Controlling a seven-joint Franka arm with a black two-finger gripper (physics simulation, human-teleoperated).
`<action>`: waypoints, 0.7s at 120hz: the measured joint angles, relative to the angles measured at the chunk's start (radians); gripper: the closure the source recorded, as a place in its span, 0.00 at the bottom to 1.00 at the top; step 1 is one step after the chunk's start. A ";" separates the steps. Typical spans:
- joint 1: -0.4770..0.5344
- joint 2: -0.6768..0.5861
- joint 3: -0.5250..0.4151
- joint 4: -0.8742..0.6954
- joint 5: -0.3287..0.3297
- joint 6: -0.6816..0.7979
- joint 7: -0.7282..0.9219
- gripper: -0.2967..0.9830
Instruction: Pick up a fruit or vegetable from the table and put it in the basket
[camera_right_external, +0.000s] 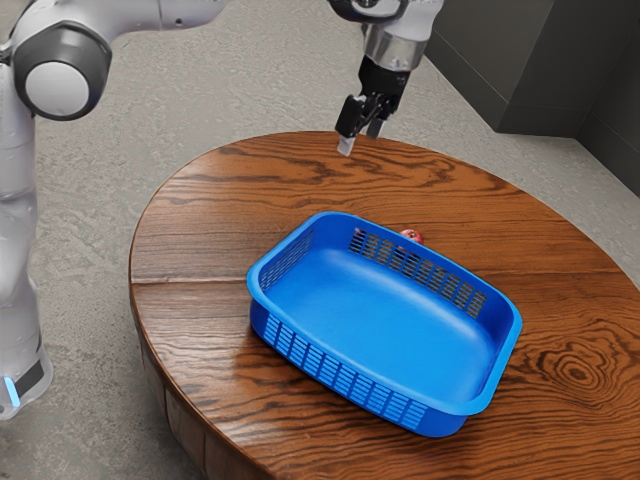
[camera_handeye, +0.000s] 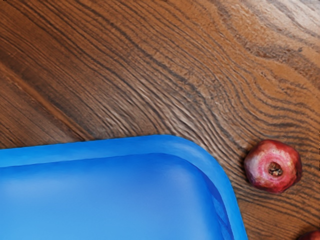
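The blue basket (camera_right_external: 380, 310) stands upright on the round wooden bench (camera_right_external: 220, 220), set in from the curved edge, with bare wood between it and that edge toward the exterior view's left and a wider stretch toward the exterior view's right. More open wood lies beyond the basket's far long rim, on the side toward the end effector (camera_right_external: 361, 138). A pomegranate (camera_handeye: 273, 166) lies on the bench outside the basket, just beside a rounded corner, and a strip of wood shows between it and the rim. The end effector hangs in the air near the bench's far edge, well above the wood and apart from both basket and fruit. Its fingers stand apart, with clear air between them. A second red fruit (camera_handeye: 311, 236) near the pomegranate is cut off by the wrist view's border, too much so to name its kind. In the exterior view the basket's far rim hides part of a red fruit behind it, and I cannot tell which of the two that is
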 joint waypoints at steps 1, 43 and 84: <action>0.001 0.000 0.000 0.000 0.000 0.000 0.000 0.23; -0.005 -0.010 -0.120 0.006 -0.008 0.009 0.073 0.23; 0.175 0.132 -0.130 0.006 -0.075 0.082 0.613 0.24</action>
